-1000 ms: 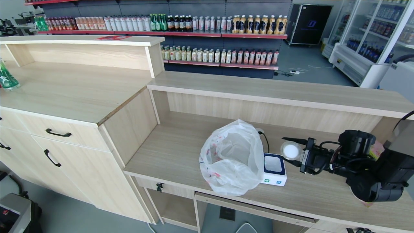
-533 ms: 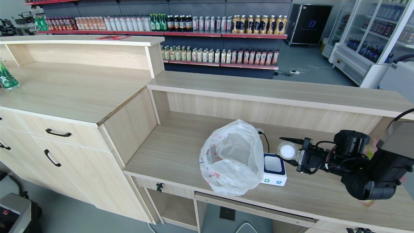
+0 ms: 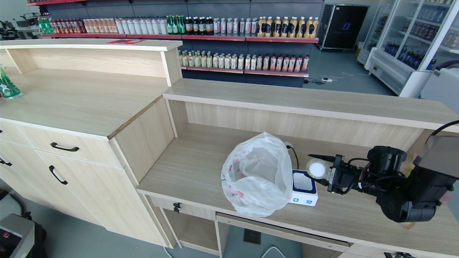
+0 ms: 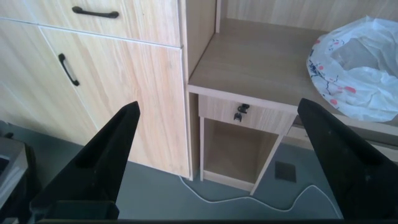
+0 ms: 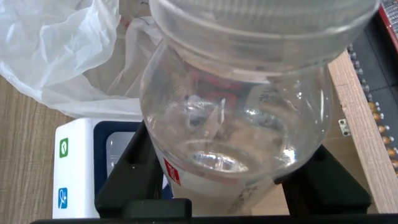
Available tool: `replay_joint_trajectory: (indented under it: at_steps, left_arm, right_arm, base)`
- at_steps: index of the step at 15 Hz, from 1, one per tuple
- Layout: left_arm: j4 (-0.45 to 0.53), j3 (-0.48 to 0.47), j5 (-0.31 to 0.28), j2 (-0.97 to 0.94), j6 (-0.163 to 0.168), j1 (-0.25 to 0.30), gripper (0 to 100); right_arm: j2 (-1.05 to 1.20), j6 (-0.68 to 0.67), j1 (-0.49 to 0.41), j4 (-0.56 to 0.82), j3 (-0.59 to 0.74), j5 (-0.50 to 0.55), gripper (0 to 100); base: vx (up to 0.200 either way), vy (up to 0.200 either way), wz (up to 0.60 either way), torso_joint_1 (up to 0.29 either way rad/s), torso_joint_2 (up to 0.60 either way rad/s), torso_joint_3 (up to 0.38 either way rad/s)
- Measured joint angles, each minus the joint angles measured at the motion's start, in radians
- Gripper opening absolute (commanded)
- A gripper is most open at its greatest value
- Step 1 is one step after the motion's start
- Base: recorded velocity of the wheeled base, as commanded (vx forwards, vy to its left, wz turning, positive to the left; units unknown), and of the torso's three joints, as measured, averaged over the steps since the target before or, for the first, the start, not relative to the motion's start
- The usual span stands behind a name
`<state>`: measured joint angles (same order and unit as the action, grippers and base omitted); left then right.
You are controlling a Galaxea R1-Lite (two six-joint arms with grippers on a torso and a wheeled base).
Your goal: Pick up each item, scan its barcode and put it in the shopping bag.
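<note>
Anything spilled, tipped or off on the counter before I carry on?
Nothing stands out. The white plastic shopping bag sits open beside the white barcode scanner, and the right gripper holds the clear plastic bottle.

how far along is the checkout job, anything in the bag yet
Done: the bottle is picked up, clamped in the right gripper. In hand: it is held near the scanner, beside the shopping bag, so scanning looks current. Left: dropping it in; I cannot tell whether the bag holds anything. A green bottle on the raised counter may be next. The left gripper hangs open by the cabinet.
</note>
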<state>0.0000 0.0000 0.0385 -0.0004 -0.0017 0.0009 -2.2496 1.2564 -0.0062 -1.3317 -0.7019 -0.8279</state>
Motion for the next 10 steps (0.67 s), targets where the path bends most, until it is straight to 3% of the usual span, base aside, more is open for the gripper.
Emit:
replay_joint_trajectory:
  at_steps: [10]
  left_arm:
    - [0.000, 0.000, 0.000, 0.000, 0.000, 0.001, 100]
  right_arm:
    - [-0.027, -0.006, 0.029, -0.001, -0.003, 0.000, 0]
  base:
    - [0.000, 0.000, 0.00, 0.000, 0.00, 0.000]
